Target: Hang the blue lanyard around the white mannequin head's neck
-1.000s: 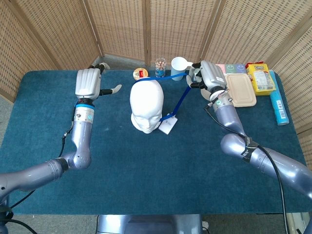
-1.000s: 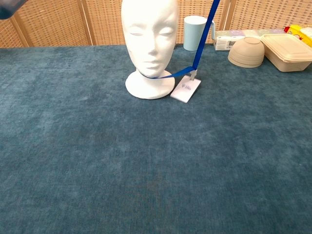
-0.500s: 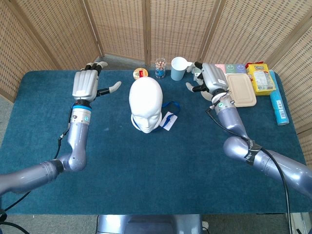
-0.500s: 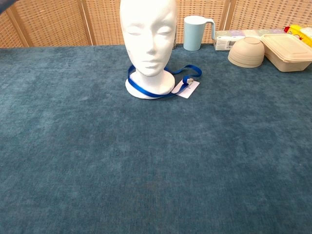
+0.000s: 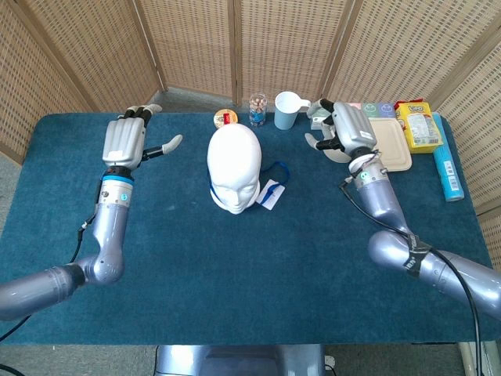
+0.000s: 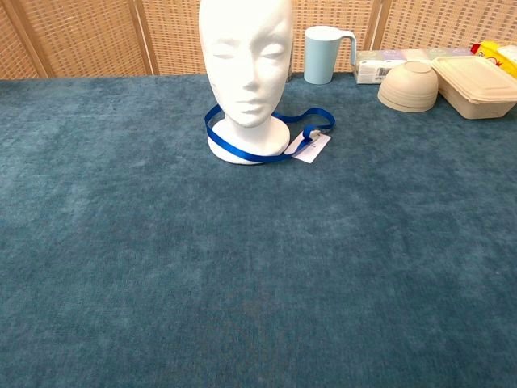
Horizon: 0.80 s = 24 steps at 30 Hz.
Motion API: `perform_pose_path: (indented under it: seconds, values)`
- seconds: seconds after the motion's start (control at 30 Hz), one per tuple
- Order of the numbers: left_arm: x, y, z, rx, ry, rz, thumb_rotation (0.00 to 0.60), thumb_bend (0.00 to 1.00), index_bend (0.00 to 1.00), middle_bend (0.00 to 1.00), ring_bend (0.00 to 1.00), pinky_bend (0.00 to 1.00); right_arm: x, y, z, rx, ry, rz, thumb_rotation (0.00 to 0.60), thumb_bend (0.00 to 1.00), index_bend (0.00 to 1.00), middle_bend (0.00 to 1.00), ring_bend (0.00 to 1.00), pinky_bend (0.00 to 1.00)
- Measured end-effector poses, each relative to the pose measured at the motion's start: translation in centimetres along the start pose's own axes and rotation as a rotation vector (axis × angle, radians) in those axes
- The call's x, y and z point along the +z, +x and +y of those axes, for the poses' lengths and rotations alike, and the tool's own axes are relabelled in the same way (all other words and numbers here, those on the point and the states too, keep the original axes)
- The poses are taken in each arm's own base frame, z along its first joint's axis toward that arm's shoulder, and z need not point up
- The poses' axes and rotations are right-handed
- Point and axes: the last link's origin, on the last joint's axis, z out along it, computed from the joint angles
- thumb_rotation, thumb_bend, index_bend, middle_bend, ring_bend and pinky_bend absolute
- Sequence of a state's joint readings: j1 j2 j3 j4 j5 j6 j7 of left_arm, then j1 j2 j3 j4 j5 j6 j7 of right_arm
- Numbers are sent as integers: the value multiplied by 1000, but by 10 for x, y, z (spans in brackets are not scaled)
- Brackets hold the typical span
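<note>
Head view: a table (image 5: 235,298) with a dark blue cloth is seen, with woven screens (image 5: 282,39) behind its far edge. The left hand (image 5: 125,141) is held up near the far left corner, with its fingers spread wide and nothing in it. The right hand (image 5: 348,129) is held up near the far right edge, fingers loosely apart, and nothing is held in it either. The white mannequin head (image 5: 233,168) is stood upright near the middle of the far edge. The blue lanyard (image 6: 242,149) is laid around the neck and base of the head, and its loop trails out on the cloth toward the right. A white card (image 6: 311,145) is fixed to the end of the lanyard, just beside the base. Along the far edge to the right, a light blue mug (image 6: 323,55), a beige bowl (image 6: 409,86) turned upside down, a beige lidded box (image 6: 477,85) and a yellow packet (image 5: 419,125) are set. A blue tube (image 5: 446,168) is laid at the right edge. A small jar (image 5: 257,110) and a round tin (image 5: 225,118) are placed behind the head.
</note>
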State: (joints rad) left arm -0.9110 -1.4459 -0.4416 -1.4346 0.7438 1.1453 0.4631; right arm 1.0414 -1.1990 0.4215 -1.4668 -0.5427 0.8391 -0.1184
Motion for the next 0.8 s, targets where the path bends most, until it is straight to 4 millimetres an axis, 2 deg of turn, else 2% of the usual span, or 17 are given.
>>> perform_pose_path:
  seconds: [0.17,0.43,0.8]
  values:
    - [-21,6,-16,3,-2,-45,35,107,201,261,204,339,-18,6,11,-4,18,48,538,359,398,663,755,845]
    - [-78,19,-65,42,5,-140,43,107,201,262,204,337,-64,6,42,-47,32,113,538,356,411,569,604,700]
    - [-133,22,-108,59,18,-216,40,107,201,262,204,333,-113,-1,74,-139,-10,150,538,349,419,528,532,646]
